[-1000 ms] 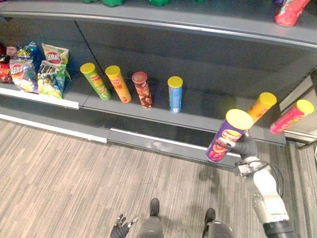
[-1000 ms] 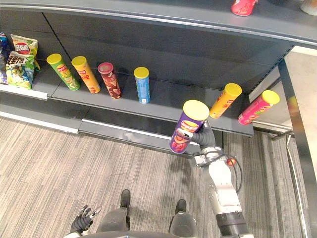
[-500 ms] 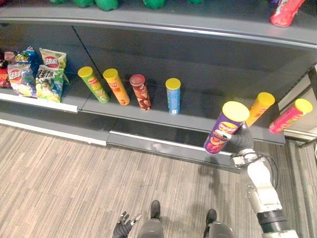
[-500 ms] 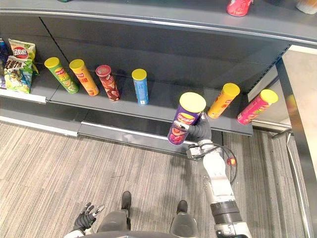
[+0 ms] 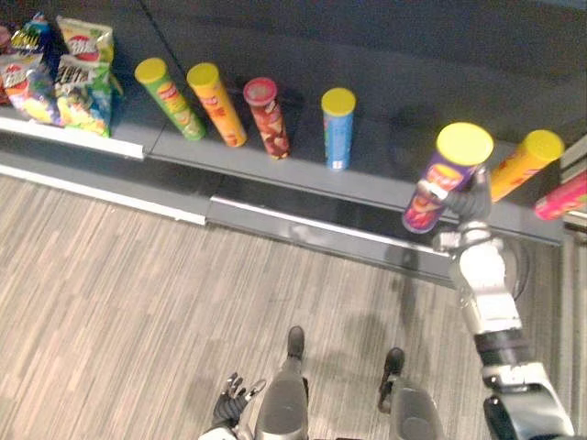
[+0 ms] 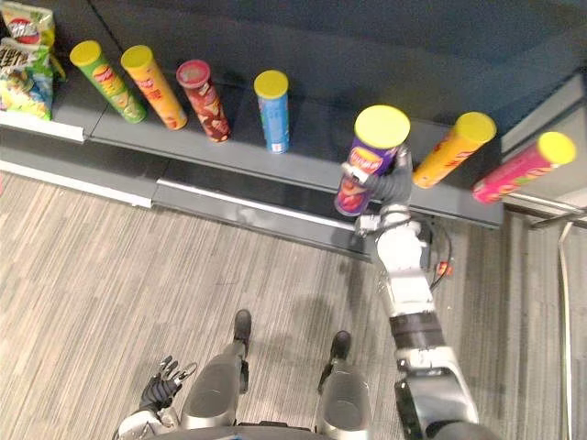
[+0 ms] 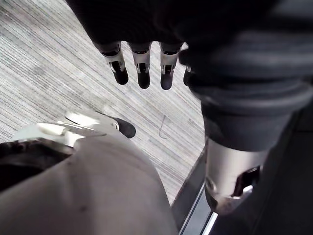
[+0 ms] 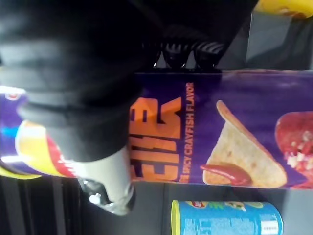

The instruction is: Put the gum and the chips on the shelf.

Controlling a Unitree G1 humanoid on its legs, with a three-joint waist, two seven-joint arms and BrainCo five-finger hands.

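You'll find the purple chips can [image 8: 234,132] has a smooth, glossy printed skin, topped by a yellow lid [image 5: 465,144] (plastic, by its look). The shelf [image 5: 385,174] is matt dark-grey painted metal. The snack bags [image 5: 81,78] are shiny, crinkled film, and the floor [image 5: 119,275] is matt and finely streaked.

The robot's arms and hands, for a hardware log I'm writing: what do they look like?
The right arm is a silver-grey shell in jointed segments, with a dark band lower down. The right hand has a dark ribbed cover over its back and wrist. The left hand has silver fingers with rounded dark tips and a silver thumb under the same dark cover.
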